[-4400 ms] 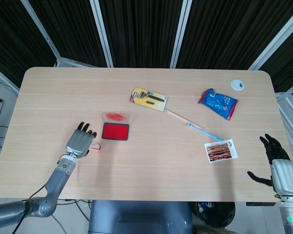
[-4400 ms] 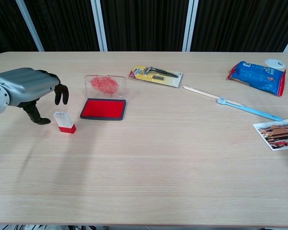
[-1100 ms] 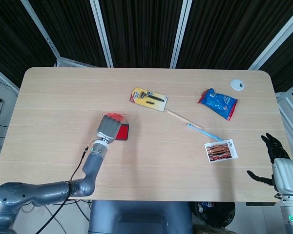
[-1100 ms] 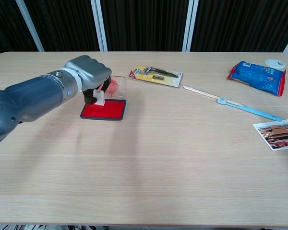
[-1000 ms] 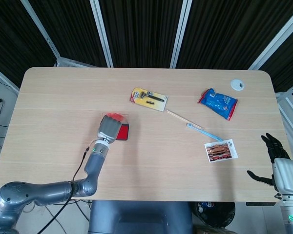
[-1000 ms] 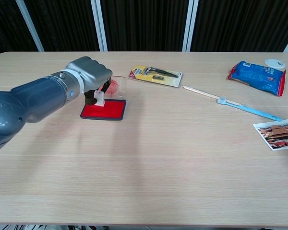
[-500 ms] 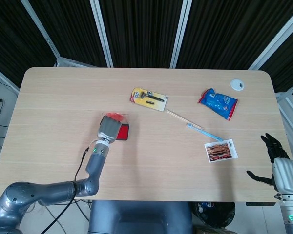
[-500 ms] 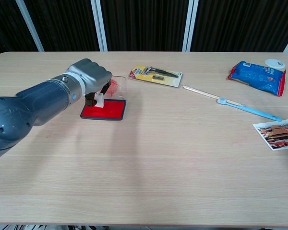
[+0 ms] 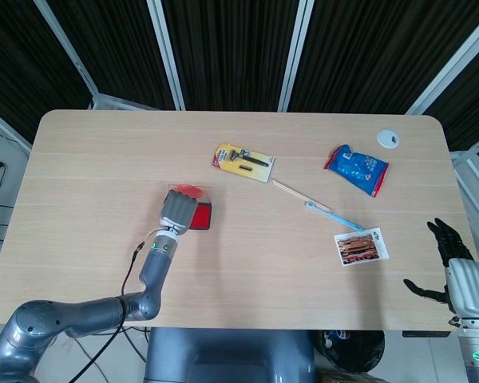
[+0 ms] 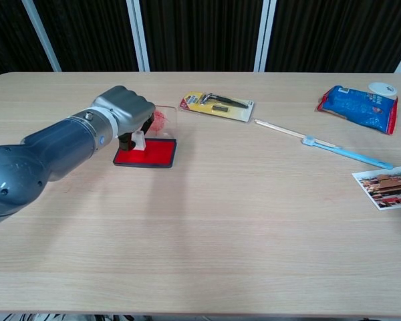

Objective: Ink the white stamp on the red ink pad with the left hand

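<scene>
The left hand [image 10: 123, 107] holds the small white plastic stamp [image 10: 139, 140] in its fingers [image 10: 146, 123]. The fingers are curled tight around the top of the stamp. The bottom of the stamp sits on the red ink pad [image 10: 147, 153], which is a flat red square in a dark tray. From the head view, the left hand [image 9: 178, 209] covers most of the red ink pad [image 9: 201, 215], so only its right side peeks out. The clear lid [image 10: 163, 118] of the pad stands up behind it, with red smudges on it. The pad lies on the light wooden surface [image 10: 207, 221], in the left half, about midway between the front edge and the back edge.

The right hand [image 9: 455, 259] is above the surface, near the front right corner. Its fingers are spread apart and hold nothing.

A razor in a yellow card pack [image 9: 242, 161] lies near the middle, closer to the back edge. A long thin stick with a blue end [image 9: 319, 207] lies to the right of it. A blue snack bag [image 9: 357, 168] and a small white round cap [image 9: 388, 138] lie near the back right corner. A photo card with a white border [image 9: 361, 246] lies near the right edge.
</scene>
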